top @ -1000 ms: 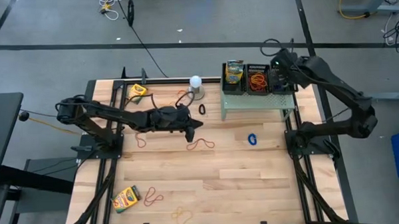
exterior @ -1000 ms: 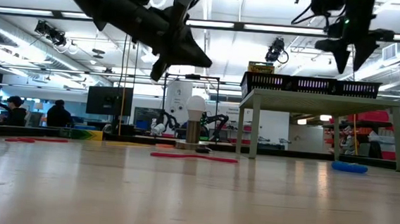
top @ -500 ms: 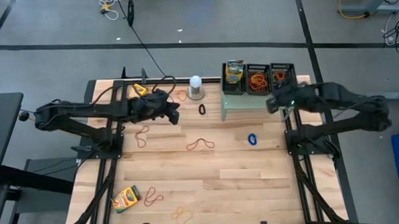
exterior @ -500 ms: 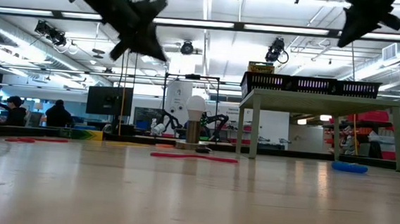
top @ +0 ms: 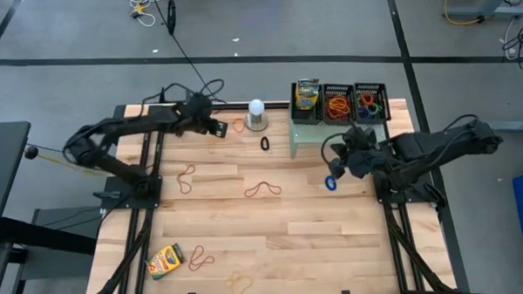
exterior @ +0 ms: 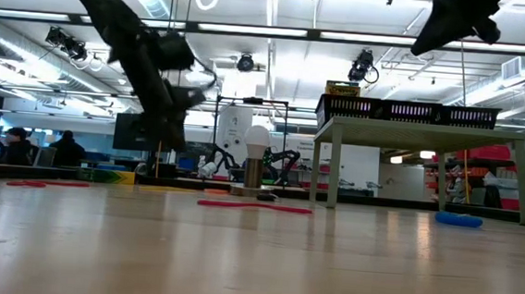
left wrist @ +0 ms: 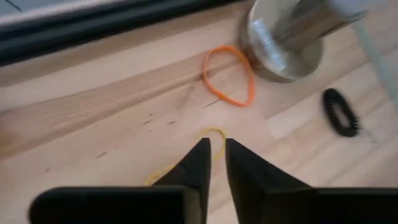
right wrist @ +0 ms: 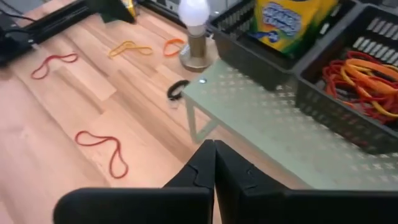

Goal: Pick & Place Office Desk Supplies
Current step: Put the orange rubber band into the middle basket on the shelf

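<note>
My left gripper [top: 215, 128] [left wrist: 216, 144] hovers at the far left of the table with its fingers a narrow gap apart. It stands over a yellow rubber band [left wrist: 214, 132] lying flat on the wood, beside an orange band [left wrist: 230, 78]. My right gripper [top: 340, 155] [right wrist: 213, 146] is shut and holds nothing. It hangs above the table in front of the pale green riser [top: 335, 134], near a blue band [top: 331, 182]. Three black mesh baskets [top: 371, 101] stand on the riser. One holds a crayon box [right wrist: 289, 22] and one holds red and orange bands [right wrist: 364, 71].
The white ball on its metal base [top: 256, 112] stands by the orange band, with a black band [top: 265, 143] near it. Red bands [top: 262, 189] [top: 186, 176] lie mid-table. At the near left lie a crayon box [top: 165, 260], a red band [top: 200, 258] and a yellow band [top: 238, 283].
My left gripper has swung from the table's middle toward the far left corner and come lower, over the yellow band. My right gripper has left the baskets, shut with nothing in it, and swung toward the near edge, off the riser.
</note>
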